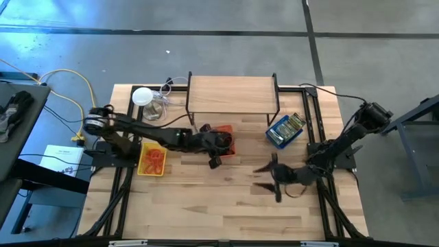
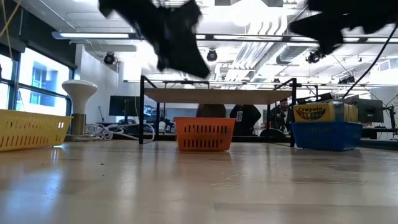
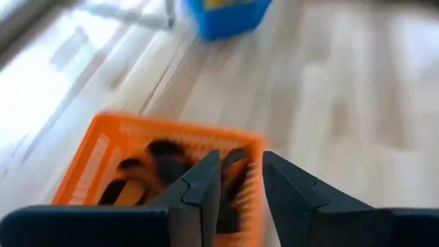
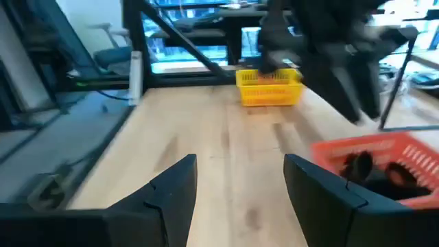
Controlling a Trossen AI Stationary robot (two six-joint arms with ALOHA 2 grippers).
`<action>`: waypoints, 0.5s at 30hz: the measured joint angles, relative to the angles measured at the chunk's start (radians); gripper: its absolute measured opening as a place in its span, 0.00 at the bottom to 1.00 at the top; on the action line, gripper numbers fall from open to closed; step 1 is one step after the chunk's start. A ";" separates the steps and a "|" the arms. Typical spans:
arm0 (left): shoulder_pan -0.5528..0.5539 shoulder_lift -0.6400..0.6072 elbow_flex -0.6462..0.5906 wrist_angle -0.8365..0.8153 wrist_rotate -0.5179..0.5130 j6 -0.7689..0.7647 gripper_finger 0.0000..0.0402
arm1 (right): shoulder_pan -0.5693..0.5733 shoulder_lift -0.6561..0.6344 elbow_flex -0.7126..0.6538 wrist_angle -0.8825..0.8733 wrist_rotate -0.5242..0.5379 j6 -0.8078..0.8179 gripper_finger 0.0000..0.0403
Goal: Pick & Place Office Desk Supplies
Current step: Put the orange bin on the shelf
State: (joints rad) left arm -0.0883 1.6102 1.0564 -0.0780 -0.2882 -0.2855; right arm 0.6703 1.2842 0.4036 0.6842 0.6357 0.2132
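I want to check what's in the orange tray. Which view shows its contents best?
The left wrist view: it looks down into the orange tray at dark pieces. The right wrist view shows some too; the high view is partly blocked by the left gripper; the low view shows only its wall.

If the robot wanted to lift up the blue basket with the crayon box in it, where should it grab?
Probably the blue basket's rim: it is a thin upright wall, so one finger could go inside and one outside. Coming straight down from above looks best, at a bare bit of rim beside the Crayola box, which stands up out of the basket. The right gripper is nearer, open, with nothing in it.
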 joint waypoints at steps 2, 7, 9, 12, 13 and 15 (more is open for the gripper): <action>-0.033 -0.060 0.000 -0.012 0.002 0.005 0.26 | -0.052 0.000 0.024 -0.033 -0.053 -0.040 0.51; -0.127 -0.188 0.001 -0.119 0.002 -0.010 0.26 | -0.182 0.036 0.157 -0.294 -0.122 -0.083 0.51; -0.161 -0.216 0.002 -0.174 0.002 -0.037 0.26 | -0.228 0.087 0.225 -0.396 -0.145 -0.105 0.51; -0.208 -0.221 0.001 -0.211 -0.002 -0.095 0.26 | -0.290 0.196 0.335 -0.481 -0.191 -0.143 0.51; -0.223 -0.219 0.001 -0.214 -0.002 -0.118 0.26 | -0.307 0.231 0.364 -0.502 -0.197 -0.155 0.51; -0.255 -0.205 0.002 -0.194 -0.006 -0.169 0.26 | -0.332 0.299 0.411 -0.534 -0.198 -0.183 0.51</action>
State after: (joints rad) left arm -0.3428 1.4054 1.0584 -0.2722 -0.2938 -0.4548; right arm 0.3387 1.5830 0.8148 0.1498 0.4378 0.0304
